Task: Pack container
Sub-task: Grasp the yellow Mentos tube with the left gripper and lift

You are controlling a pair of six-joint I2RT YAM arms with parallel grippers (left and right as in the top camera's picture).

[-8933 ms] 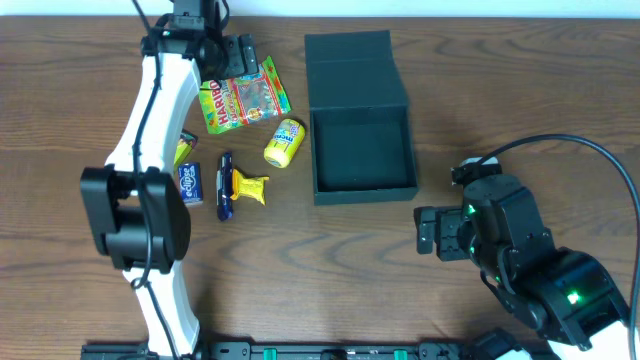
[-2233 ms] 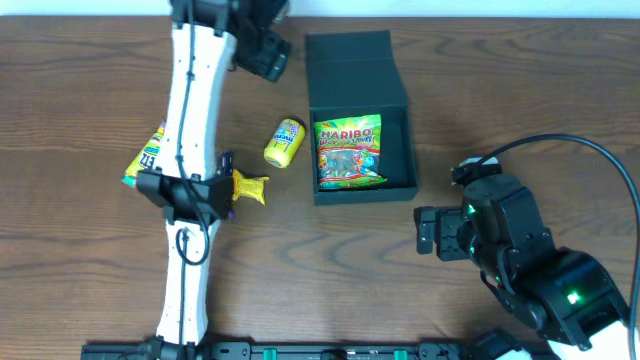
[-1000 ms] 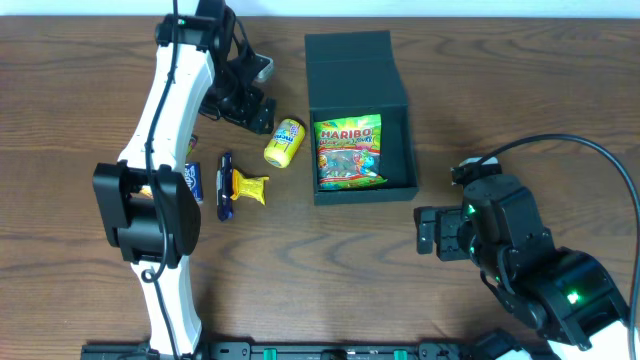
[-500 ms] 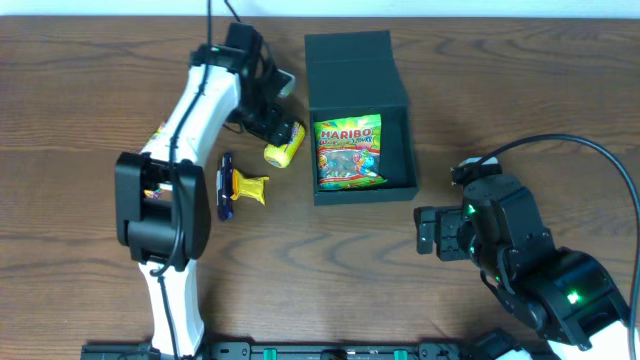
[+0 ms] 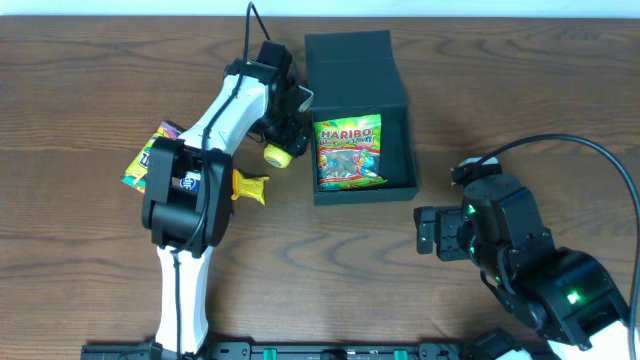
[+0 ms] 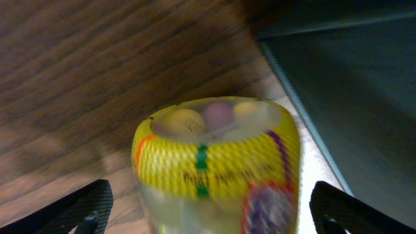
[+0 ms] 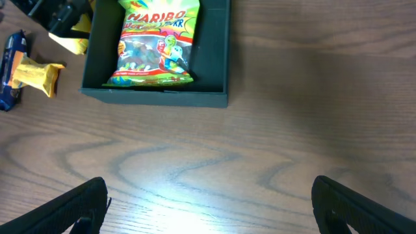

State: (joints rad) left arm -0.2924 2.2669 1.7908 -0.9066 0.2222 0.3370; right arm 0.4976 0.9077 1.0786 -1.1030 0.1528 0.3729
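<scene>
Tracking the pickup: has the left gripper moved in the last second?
Yes. The left gripper moved right, toward the container, and now straddles the yellow can.

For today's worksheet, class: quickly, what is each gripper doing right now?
Left gripper: open, straddling the yellow sweet packet, not gripping it.
Right gripper: open, empty.

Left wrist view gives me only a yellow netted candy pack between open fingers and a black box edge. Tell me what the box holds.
Observer: One Haribo gummy bag lies flat inside the container; its lid is open.
Operator: Report the right arm.
Observer: The right gripper hangs open over bare table, in front of the container, holding nothing.
Operator: Name what waits outside.
Observer: A yellow-wrapped candy lies left of the container.
</scene>
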